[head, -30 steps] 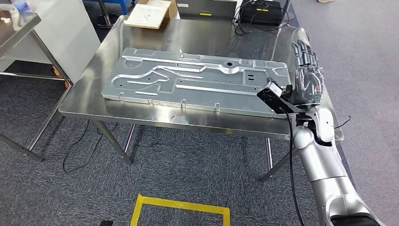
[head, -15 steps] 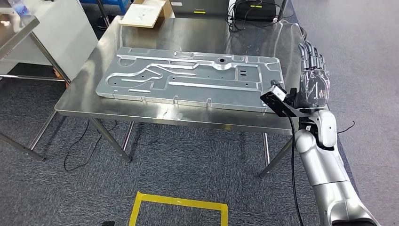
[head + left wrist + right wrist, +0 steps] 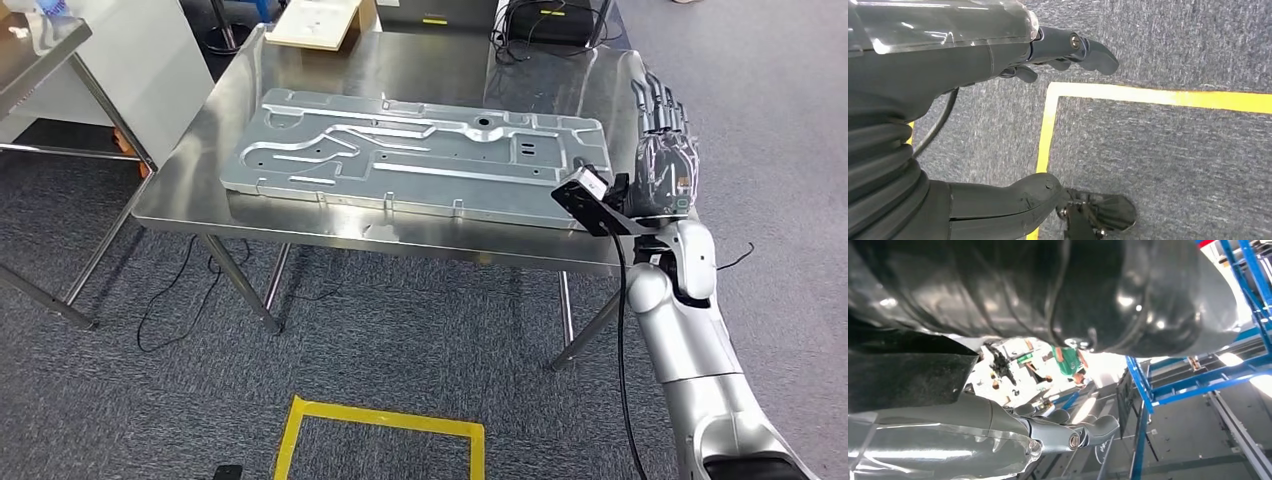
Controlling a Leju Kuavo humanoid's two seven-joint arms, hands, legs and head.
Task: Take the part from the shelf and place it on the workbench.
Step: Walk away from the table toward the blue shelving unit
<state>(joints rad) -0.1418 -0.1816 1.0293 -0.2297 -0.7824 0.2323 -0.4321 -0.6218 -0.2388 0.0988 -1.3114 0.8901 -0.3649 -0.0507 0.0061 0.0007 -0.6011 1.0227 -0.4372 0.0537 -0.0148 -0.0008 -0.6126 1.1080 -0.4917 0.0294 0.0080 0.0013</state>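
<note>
The large flat stamped grey metal part [image 3: 420,155] is lying flat on the shiny stainless steel workbench [image 3: 480,245], long side running left to right, taking up most of the bench's width. Its near edge is sitting just inside the bench's near edge, leaving a narrow bare strip of steel along the front. Its right end is stopping short of the bench's right edge, and that is where the right hand [image 3: 665,150] is hovering, fingers stretched out straight and apart, pointing away to the far side, gripping nothing and close beside the part's right end without clearly touching it. The silver right arm is rising from the lower right corner, a black cable running alongside it.

Down at the robot's side, the left hand [image 3: 998,55] is hanging over the grey carpet, fingers stretched out and holding nothing. Beneath it the yellow tape rectangle [image 3: 385,440] is marking the floor in front of the bench.

Far behind the part, a pale cardboard box [image 3: 320,22] is sitting at the bench's far left, and a black device with tangled cables [image 3: 545,25] at the far right. To the left, a second steel table [image 3: 45,50] is standing apart across open carpet.
</note>
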